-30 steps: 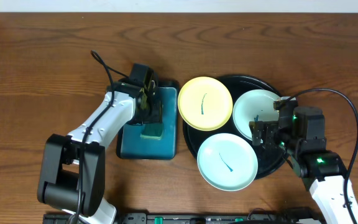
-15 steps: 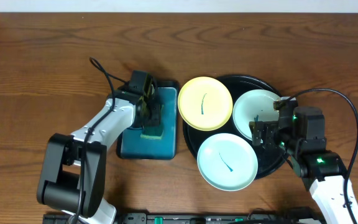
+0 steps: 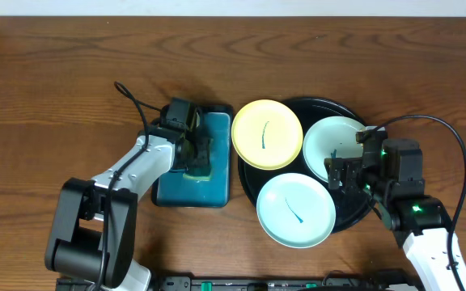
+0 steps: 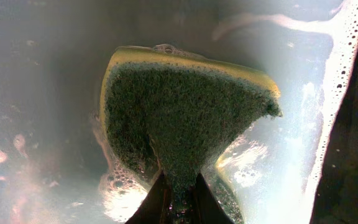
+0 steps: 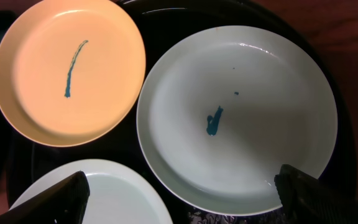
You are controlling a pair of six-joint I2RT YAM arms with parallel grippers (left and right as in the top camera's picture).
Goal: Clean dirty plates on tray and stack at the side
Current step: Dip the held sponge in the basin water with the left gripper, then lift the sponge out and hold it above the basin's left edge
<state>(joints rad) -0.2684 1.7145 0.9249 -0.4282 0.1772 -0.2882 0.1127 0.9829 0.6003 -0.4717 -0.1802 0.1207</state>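
Observation:
Three dirty plates lie on the black tray (image 3: 330,105): a pale yellow plate (image 3: 267,134) at its left edge, a mint-white plate (image 3: 334,145) at the right and another mint-white plate (image 3: 295,208) at the front, each with a teal smear. My left gripper (image 3: 197,158) reaches into the teal dish (image 3: 213,190) and is shut on a yellow-and-green sponge (image 4: 185,106), pinching its green side amid suds. My right gripper (image 5: 182,186) hangs open over the right mint-white plate (image 5: 238,118), one finger on each side, touching nothing. The yellow plate (image 5: 70,68) shows at upper left.
The teal dish holds soapy water and sits just left of the tray. Bare wooden table (image 3: 47,97) stretches to the left and along the back. A black cable (image 3: 132,85) loops off the left arm.
The left gripper has closed on the sponge in the teal dish, and its wrist shifted slightly. The right arm and the plates have not moved.

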